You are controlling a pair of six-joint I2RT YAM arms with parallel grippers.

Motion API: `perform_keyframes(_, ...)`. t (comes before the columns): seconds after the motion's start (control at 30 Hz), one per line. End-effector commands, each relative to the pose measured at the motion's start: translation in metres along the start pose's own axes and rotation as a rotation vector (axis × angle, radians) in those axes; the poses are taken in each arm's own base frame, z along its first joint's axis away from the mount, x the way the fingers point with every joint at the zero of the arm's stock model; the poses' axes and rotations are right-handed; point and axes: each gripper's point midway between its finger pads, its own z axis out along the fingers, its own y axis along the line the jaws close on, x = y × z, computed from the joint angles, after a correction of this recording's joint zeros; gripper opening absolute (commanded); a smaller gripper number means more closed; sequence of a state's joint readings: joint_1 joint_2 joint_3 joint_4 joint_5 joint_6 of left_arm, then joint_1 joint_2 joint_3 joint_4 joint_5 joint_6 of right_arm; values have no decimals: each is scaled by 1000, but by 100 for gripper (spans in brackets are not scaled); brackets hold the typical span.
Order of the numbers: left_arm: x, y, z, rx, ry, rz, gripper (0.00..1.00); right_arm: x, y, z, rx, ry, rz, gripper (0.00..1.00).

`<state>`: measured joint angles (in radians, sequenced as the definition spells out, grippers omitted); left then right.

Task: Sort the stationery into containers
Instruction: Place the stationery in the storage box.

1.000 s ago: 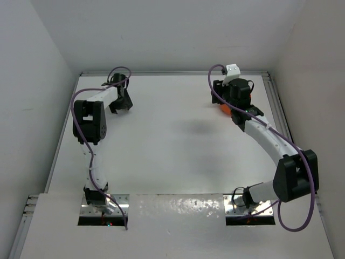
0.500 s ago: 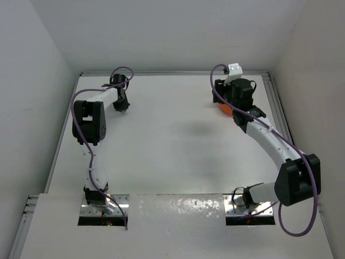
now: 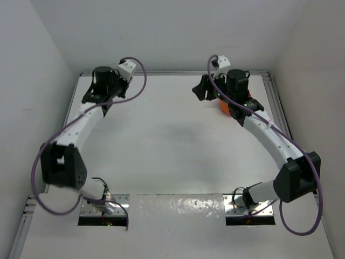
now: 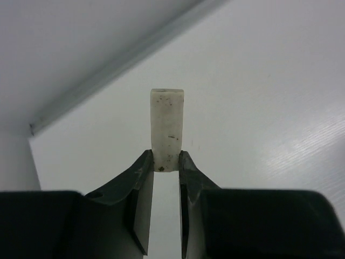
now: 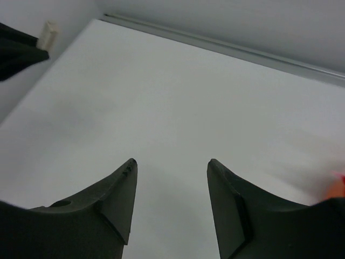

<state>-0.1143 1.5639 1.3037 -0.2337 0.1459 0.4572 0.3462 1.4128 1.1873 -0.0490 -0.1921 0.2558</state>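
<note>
My left gripper is shut on a tiny beige block, gripped by its lower end and held in the air near the back left corner. In the top view the left gripper is raised there, and the block cannot be made out. The right wrist view shows the block far off at top left. My right gripper is open and empty above bare table, and it points left. The orange tub is mostly hidden behind the right arm, with a blurred sliver at the right edge. Pens and bottle are out of view.
The white table is walled at the back, left and right. A metal rail runs along its right edge. The arm bases sit at the near edge.
My left arm has swung outward and lifted its wrist toward the back left corner. My right gripper has moved a little further left and up.
</note>
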Motion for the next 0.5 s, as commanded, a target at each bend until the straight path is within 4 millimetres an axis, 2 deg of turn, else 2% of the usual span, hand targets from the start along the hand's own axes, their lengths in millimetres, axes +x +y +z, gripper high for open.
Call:
perform_keyframes(0.0,-74,-43,-31,76,-368,244,0,-46,57,-4,-219,-161,112,54)
perform_keyframes(0.03,-75,-59,-44,109,-400,237,0,-49,76,-3,-265,-165,103,55)
perform_keyframes(0.07,-83,-82,-52,164,-436,244,0,-54,86,0,-290,-166,98,56)
perform_keyframes(0.17,-94,-116,-69,242,-479,226,0,-58,117,2,-369,-154,85,57)
perform_keyframes(0.3,-98,-138,-80,274,-509,220,0,-59,149,0,-453,-164,72,58)
perform_keyframes(0.47,-98,-156,-90,306,-539,277,0,-54,152,10,-447,-140,100,57)
